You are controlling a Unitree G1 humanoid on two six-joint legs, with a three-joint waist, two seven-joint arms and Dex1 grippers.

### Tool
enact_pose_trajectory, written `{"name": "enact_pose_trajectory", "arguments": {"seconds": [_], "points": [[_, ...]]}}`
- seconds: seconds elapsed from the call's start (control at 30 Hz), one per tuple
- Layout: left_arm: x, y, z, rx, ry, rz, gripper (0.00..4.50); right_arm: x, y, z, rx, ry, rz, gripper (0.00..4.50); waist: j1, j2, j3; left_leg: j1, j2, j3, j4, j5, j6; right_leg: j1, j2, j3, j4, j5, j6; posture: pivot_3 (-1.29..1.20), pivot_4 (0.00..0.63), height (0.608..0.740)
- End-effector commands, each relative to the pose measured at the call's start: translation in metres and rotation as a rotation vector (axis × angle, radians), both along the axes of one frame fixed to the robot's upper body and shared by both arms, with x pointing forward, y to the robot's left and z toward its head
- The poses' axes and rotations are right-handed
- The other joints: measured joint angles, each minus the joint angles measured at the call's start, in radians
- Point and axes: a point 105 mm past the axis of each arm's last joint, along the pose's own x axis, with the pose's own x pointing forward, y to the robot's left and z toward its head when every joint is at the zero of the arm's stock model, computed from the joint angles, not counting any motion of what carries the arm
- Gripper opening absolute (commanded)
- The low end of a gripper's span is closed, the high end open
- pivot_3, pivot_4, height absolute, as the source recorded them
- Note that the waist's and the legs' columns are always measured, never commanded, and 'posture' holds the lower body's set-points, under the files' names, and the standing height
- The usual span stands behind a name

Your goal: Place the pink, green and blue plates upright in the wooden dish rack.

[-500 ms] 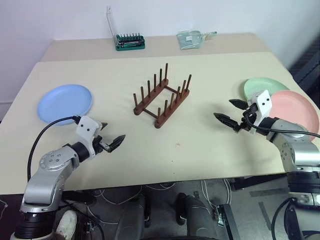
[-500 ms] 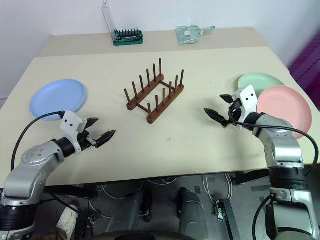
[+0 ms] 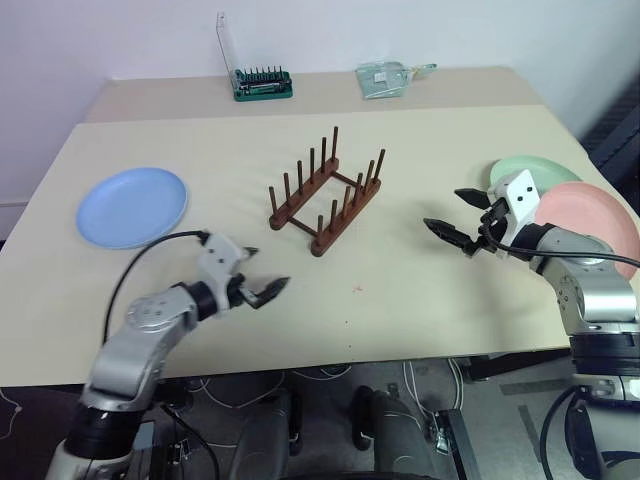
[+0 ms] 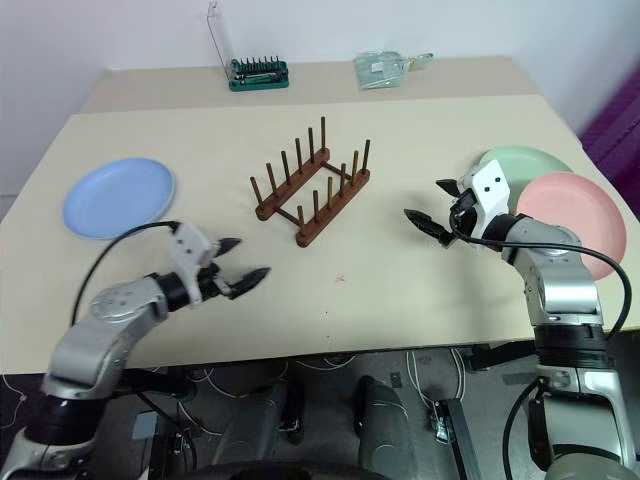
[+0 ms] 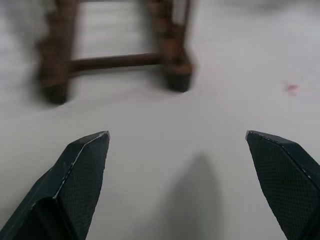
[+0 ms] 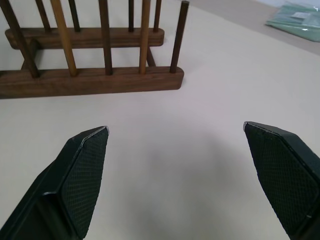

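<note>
The wooden dish rack [image 3: 325, 202] stood empty in the middle of the table [image 3: 400, 290], set at a slant, every peg bare. All three plates lay flat. The blue plate [image 3: 132, 207] sat far out on the left side, well apart from the rack. The green plate [image 3: 525, 172] and the pink plate [image 3: 592, 226] were over at the right edge, the pink one nearer and lapping over the green one's rim.

The left gripper [image 3: 258, 286] hung low over bare tabletop, near the rack's near-left end, jaws spread wide and holding nothing. The right gripper [image 3: 462, 214] hovered just left of the green and pink plates, its jaws also wide apart and empty, pointing in toward the rack.

So nothing had been racked yet, and by the look of it the left gripper was moving in on the rack before any plate pick-up. My read: the pink plate was the sensible first choice for the right gripper, since it lay on top. A flat plate gives little to bite on, so one finger would want to slide under the raised rim at the table's edge, then tip the plate upright before lowering it between two pegs.

Back on the far side sat a green tray of screwdriver bits [image 3: 262, 83] and a clear packet [image 3: 388, 78], both well out of the way.
</note>
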Motion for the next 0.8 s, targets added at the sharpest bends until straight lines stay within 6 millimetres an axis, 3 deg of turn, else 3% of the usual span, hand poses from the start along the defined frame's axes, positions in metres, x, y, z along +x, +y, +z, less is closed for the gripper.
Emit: {"name": "enact_pose_trajectory", "arguments": {"seconds": [0.03,0.17,0.4,0.53,0.7,0.8], "points": [[0.002,-0.018,-0.007,0.033,-0.009,-0.032,4.50,-0.001,-0.005,0.011,-0.002,-0.054,-0.016,4.43,-0.004,0.000,0.000,0.000,0.000,0.000,0.000,0.000,0.000,0.000,0.000,0.000,0.000,0.001,0.001,0.00,0.150,0.730],[0.021,-0.035,-0.028,0.084,0.007,0.026,4.50,-0.004,-0.012,0.008,-0.001,-0.048,-0.035,4.43,0.001,0.001,-0.001,0.001,0.000,0.000,-0.001,0.000,0.000,0.000,0.001,0.000,0.001,0.002,0.003,0.00,0.150,0.730],[0.045,-0.043,-0.032,0.047,-0.007,0.078,4.50,-0.014,-0.017,0.002,-0.011,-0.033,-0.058,4.43,0.018,0.001,-0.001,0.003,0.000,-0.002,0.002,0.000,0.000,0.005,0.000,-0.001,0.000,0.001,0.001,0.00,0.150,0.730],[0.048,-0.047,-0.031,0.029,-0.016,0.055,3.25,-0.018,-0.019,-0.002,-0.020,-0.029,-0.065,4.50,0.020,0.001,-0.002,0.003,0.000,-0.001,0.002,0.000,0.000,0.005,0.000,-0.001,0.000,0.001,0.001,0.00,0.150,0.730],[0.045,-0.042,-0.033,0.077,-0.052,0.025,0.85,-0.023,-0.017,-0.008,-0.014,-0.022,-0.074,4.50,0.020,0.001,-0.002,0.003,0.001,-0.001,0.002,0.000,0.000,0.005,0.000,-0.001,0.000,0.001,0.001,0.00,0.150,0.730],[0.046,-0.036,-0.030,0.127,-0.101,-0.007,0.75,-0.028,-0.014,-0.015,-0.036,0.002,-0.058,4.50,0.018,0.002,-0.002,0.003,0.001,-0.001,0.002,0.000,0.000,0.004,0.000,-0.001,0.000,0.001,0.001,0.00,0.150,0.730]]}}
